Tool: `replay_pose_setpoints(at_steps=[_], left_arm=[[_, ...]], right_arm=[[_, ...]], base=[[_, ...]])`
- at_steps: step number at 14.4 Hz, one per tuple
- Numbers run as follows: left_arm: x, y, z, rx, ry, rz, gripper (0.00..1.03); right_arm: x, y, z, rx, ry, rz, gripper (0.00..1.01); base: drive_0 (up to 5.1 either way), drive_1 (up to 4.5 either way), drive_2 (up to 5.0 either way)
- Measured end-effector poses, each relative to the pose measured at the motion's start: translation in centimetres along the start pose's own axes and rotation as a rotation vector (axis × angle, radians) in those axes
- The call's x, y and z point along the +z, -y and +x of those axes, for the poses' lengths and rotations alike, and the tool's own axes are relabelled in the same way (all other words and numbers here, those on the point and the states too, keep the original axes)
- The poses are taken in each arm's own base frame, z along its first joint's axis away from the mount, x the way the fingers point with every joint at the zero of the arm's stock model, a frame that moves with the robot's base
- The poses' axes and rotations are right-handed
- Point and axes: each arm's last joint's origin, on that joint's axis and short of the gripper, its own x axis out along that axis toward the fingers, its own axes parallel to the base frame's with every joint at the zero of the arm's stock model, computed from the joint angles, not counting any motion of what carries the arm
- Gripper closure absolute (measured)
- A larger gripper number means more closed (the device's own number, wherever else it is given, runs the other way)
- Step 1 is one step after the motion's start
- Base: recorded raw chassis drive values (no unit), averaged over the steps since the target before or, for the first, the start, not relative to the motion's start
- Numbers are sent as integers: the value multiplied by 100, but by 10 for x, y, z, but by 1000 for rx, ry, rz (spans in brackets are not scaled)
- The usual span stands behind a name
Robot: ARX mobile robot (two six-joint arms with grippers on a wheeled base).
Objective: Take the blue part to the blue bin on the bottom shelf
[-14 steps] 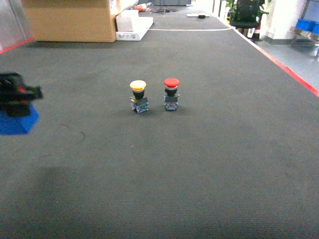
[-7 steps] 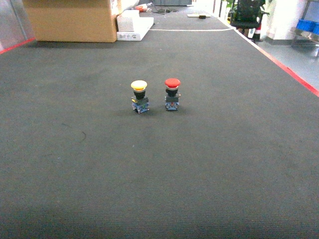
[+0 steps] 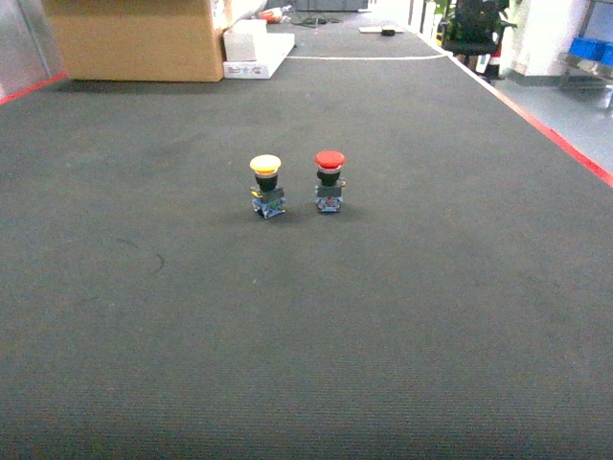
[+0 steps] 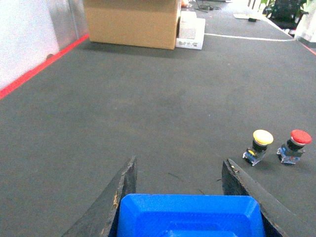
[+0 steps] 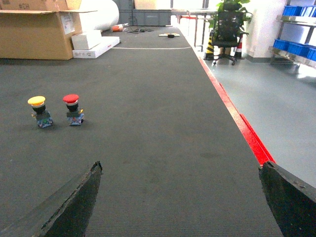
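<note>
The blue moulded plastic part (image 4: 190, 217) — clamped between the left gripper's (image 4: 190, 197) fingers — has been carried out of the head view, so pickup is judged done; the right gripper (image 5: 180, 197) is spread wide and empty.

The floor mat (image 3: 306, 345) is a dark, matt, finely ribbed fabric-like surface with a rough grain, edged by a smooth red strip (image 5: 237, 118). The blue part (image 4: 190, 216) looks like smooth, slightly glossy moulded plastic. The left fingers (image 4: 116, 197) beside it are matt black with worn, chipped pale edges, and the right fingers (image 5: 74, 205) show the same rough, dull finish. The yellow button (image 3: 265, 164) and red button (image 3: 329, 159) have smooth plastic caps. The box (image 3: 134, 38) is plain matt brown cardboard.
</note>
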Motion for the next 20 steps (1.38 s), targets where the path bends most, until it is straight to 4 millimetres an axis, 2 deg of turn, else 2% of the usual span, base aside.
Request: replay_pose_setpoints(at_steps=[5,6,7,15,20], left_arm=[[5,0,-27,22,29,-6,60],[5,-2,-44,29,26,-23,60],[-9,-10,-74,40,8,-41,60],[-9,-11,-73,51,18,-26,60],[-10,-11,-71,52,2,-23,60]], right_arm=[[0,0,0,0,0,0,3],[0,0,0,0,0,0,3],[0,0,0,0,0,0,3],[0,0,0,0,4,0,3],[0,0,0,0,0,0,3]], base=[[0,0,0],[0,0,0],[0,0,0],[0,0,0],[-142,-142,-142]])
